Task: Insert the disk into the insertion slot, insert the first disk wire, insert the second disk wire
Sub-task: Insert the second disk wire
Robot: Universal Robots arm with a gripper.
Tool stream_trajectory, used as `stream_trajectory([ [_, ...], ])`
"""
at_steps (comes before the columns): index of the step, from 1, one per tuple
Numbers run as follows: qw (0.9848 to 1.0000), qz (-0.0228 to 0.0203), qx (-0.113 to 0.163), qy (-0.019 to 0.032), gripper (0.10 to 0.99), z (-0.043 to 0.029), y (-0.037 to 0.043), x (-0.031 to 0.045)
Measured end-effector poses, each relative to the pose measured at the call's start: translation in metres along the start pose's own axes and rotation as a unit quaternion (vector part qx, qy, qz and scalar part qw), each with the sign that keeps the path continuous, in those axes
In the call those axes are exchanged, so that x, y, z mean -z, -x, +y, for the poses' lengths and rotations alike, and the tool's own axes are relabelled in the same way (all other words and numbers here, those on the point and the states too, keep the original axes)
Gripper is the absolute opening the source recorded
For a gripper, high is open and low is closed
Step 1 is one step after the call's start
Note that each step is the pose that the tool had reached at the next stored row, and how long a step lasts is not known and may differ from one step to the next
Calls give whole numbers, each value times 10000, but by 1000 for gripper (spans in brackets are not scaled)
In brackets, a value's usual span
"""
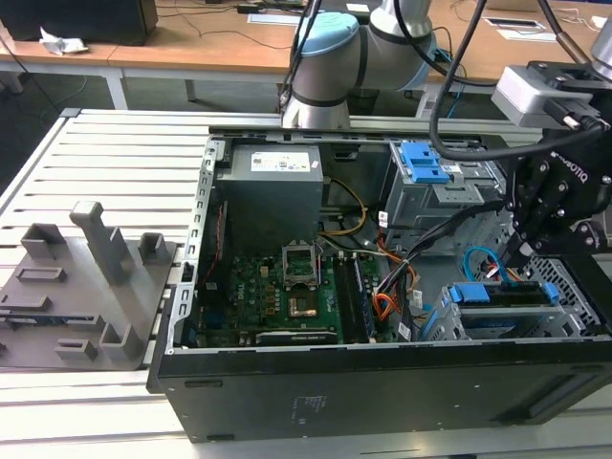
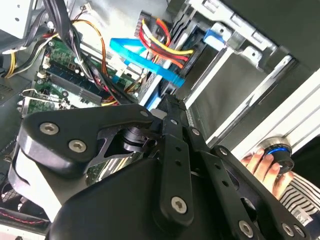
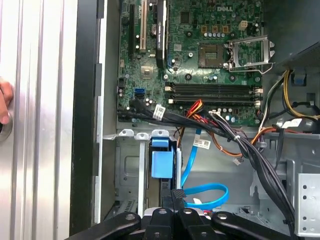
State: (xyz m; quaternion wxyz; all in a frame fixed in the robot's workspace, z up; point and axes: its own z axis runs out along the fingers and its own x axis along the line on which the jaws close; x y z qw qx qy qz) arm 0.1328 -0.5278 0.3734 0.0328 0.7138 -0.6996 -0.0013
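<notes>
Black gripper (image 3: 172, 212) linkages crowd the first wrist view, fingers closed together on a dark plug of the second disk wire (image 3: 202, 192), looping at two o'clock. The disk (image 1: 505, 295) sits in the insertion slot (image 1: 449, 325). Misalignment could bend the connector.
</notes>
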Motion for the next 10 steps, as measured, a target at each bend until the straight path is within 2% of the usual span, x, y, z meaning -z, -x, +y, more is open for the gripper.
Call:
stream_trajectory([
  [3,10000,0,-1,0,106,46,0,-2],
  [10,10000,0,0,0,106,47,1,-2],
])
